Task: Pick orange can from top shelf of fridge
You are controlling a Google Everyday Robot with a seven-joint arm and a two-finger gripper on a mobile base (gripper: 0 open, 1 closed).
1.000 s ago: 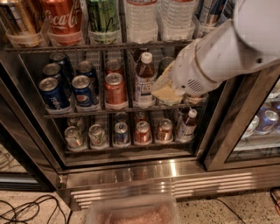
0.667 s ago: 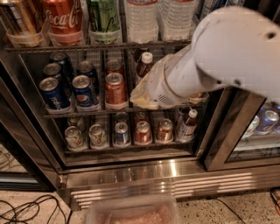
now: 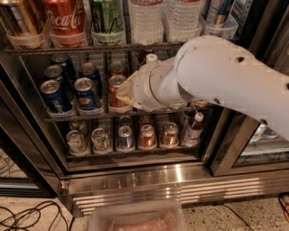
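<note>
The top shelf (image 3: 90,48) runs just above the gripper (image 3: 124,92), which hangs in front of the rack below (image 3: 76,116). Standing on the shelf in clear plastic bins (image 3: 25,41) (tops cut off by the frame): the orange can (image 3: 18,18) far up-left of the gripper, a Coca-Cola can (image 3: 65,18) nearer, a green can (image 3: 107,16) just up-left, two water bottles (image 3: 146,20) up-right, and a blue-striped can (image 3: 219,11) farthest right.

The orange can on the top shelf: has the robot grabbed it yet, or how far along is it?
Done: the arm is stretched across the front of the fridge. In hand: the gripper is at middle-shelf height, in front of a red can. Left: nearly everything. The orange can stands untouched on the top shelf, far left, beside the Coca-Cola can; it has yet to be reached, gripped and lifted out.
</note>
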